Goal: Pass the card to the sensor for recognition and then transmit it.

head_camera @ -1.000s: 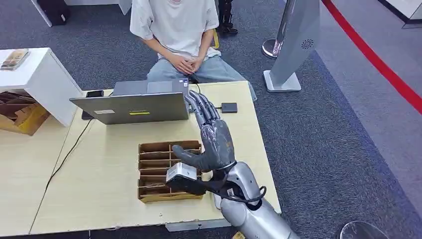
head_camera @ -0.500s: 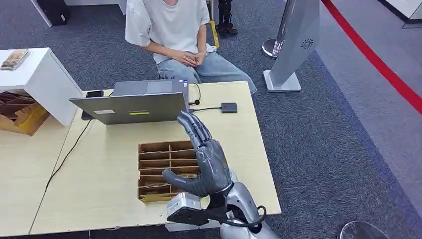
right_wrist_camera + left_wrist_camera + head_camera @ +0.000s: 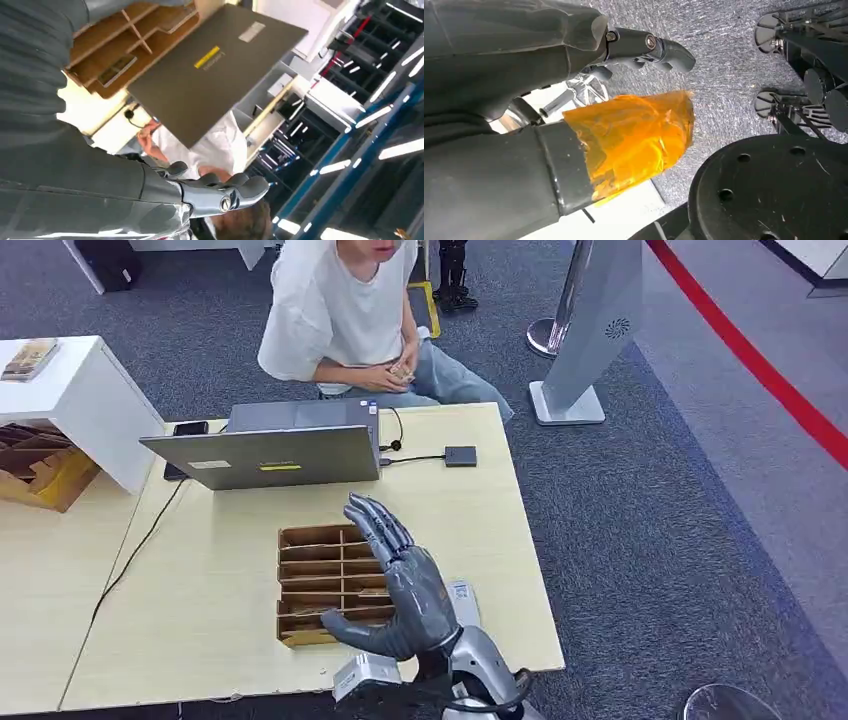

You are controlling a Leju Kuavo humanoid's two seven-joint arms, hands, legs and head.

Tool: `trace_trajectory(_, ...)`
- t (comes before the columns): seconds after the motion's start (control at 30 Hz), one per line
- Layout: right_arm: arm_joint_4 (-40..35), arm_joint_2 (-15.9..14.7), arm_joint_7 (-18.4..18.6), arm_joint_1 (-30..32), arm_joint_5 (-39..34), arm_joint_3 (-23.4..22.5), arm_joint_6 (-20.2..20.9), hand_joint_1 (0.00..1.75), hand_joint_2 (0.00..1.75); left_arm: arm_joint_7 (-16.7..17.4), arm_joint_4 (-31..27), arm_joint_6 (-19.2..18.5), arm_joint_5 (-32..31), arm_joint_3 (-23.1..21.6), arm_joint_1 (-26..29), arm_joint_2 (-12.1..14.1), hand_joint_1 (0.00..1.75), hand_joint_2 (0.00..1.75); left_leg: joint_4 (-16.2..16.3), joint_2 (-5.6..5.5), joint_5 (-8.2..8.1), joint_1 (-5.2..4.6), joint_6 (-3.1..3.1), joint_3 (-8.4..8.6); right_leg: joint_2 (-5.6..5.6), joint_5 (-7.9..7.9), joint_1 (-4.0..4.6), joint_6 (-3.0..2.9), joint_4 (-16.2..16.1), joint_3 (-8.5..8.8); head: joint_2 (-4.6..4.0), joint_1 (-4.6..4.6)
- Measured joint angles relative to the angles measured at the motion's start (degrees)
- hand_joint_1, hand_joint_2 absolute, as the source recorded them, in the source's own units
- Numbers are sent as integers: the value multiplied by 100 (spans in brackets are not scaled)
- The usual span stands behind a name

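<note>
Setting: grey carpeted floor [image 3: 640, 540] with a red line; light wooden table [image 3: 200, 610] in front of the robot, a seated person [image 3: 345, 315] in a white shirt at its far side. On the table: a grey laptop [image 3: 265, 455], lid toward the robot; a small dark sensor pad [image 3: 460, 456] on a cable, just beside the laptop's right edge near the far side; a brown slotted card tray [image 3: 315, 585] in the middle, with something flat lying in at least one slot; a white card-like item [image 3: 462, 595] flat on the table just right of the robot's wrist, markings too small to read. Right hand [image 3: 400, 580]: raised over the tray's right part, fingers extended and spread, thumb out to the side, holding nothing. Left hand [image 3: 524, 100]: hanging over the carpet, orange film around one finger; whether it is spread or curled cannot be told. Step in hand, as judged: card seemingly already handed over; right hand drawing back. Next move calls for drawing the open, empty right hand further back toward the robot.
</note>
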Motion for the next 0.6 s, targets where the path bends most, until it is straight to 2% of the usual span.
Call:
trace_trajectory(0.27,229,-50,-61,56,-4,83,-35,0,175,0,0,2,26,0,1,0,0,0,0,0,0,0,0,0,0,0,0,0,0,0,0,0)
trace_trajectory(0.6,562,-70,131,55,645,162,-396,0,175,9,0,-7,66,-2,1,0,0,0,0,0,0,0,0,0,0,0,0,0,0,0,0,0)
